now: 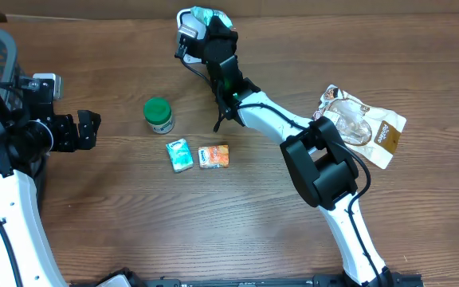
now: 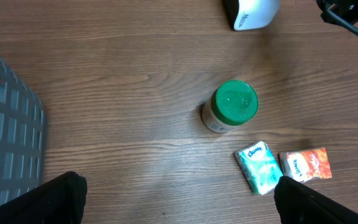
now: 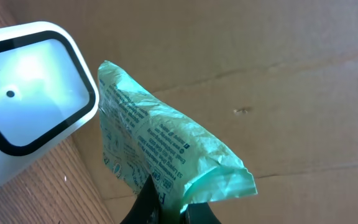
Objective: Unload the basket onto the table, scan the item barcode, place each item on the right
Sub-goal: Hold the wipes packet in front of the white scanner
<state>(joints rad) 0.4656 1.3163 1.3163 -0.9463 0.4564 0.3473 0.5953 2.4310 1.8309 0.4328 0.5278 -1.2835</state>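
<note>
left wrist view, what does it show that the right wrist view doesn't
Only left wrist: a green-lidded jar, a teal tissue pack, an orange pack and a grey mesh basket at the left edge.
Only right wrist: a pale green printed packet pinched in the shut right gripper, with a cardboard wall behind.
Both: the white barcode scanner and the wooden table.

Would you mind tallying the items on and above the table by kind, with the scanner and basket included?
Small packets: 3, namely teal packet, orange packet, and green packet held by the right gripper
Green-lidded jar: 1
Snack bag: 1
Scanner: 1
Basket: 1
Total: 7
</note>
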